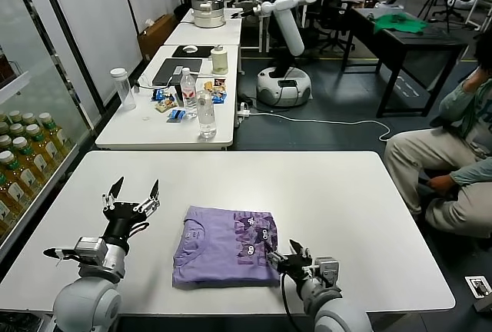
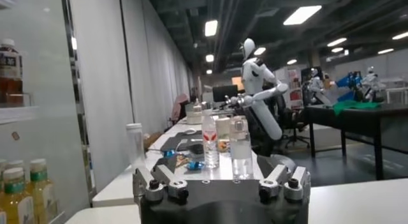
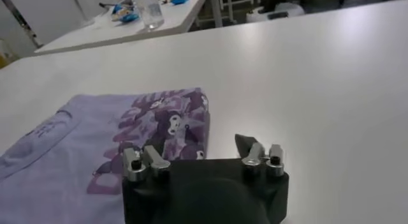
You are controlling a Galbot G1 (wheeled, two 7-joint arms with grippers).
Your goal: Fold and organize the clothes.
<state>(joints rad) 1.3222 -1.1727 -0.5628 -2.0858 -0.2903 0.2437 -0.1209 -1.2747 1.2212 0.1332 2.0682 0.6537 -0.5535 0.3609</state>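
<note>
Folded lavender short-sleeved T-shirt of thin soft fabric [image 1: 224, 244] lies near the front edge of the white tabletop [image 1: 330, 194], about mid-width, dark purple print up.

Left gripper [image 1: 132, 193] is raised clear of the shirt toward the front left corner, fingers spread wide, holding nothing. Right gripper [image 1: 285, 257] sits low at the shirt's right front corner, just beside the printed fold; jaws look parted, nothing visibly clamped, though contact with the fabric edge can't be confirmed. Judgement: folding looks nearly done, tidying left. To do it well, pinch only the top layer edge, move slowly, keep the folds stacked and square to the front edge, no dragging.
</note>
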